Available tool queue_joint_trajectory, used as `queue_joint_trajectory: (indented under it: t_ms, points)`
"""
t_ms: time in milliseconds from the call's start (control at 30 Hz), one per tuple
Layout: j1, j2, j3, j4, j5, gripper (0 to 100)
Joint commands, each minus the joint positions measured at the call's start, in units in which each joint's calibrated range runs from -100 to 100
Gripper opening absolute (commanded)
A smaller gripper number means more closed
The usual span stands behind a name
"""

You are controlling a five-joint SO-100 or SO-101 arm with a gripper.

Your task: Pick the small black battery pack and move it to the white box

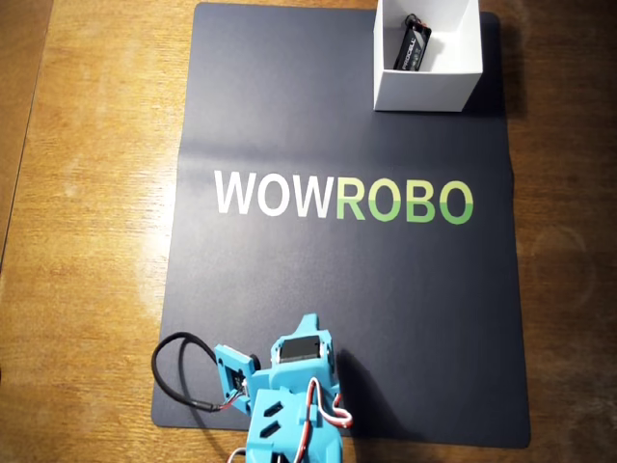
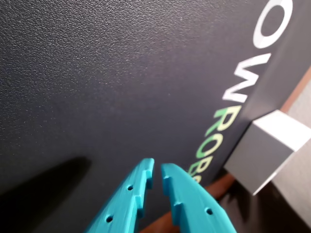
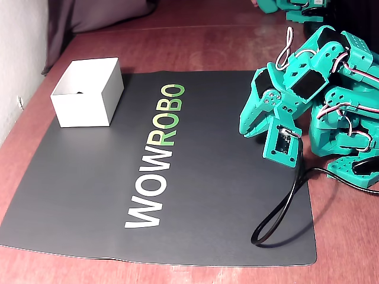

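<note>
In the overhead view the white box [image 1: 424,87] is cut off by the top edge, so its far wall is out of sight, and the lettering on the small black battery pack [image 1: 413,48] inside it is too small to read. In the fixed view the box's walls hide the battery pack entirely. The wrist view shows much of the blurred box, cut by the right edge, and only the tips of the tool [image 2: 157,175]; the bottom edge cuts off the rest.
</note>
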State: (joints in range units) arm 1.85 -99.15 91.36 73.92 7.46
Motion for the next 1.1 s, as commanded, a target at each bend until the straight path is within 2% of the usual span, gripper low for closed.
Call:
queue_joint_trajectory:
  t_ms: [0,267,433,1067]
  points:
    - [0.6,-0.1,0.1,0.3,0.2,1]
    - [0.8,-0.1,0.1,0.4,-0.2,1]
    - [0.8,-0.1,0.1,0.6,-4.7,1]
    - [0.8,-0.1,0.1,0.6,-4.2,1]
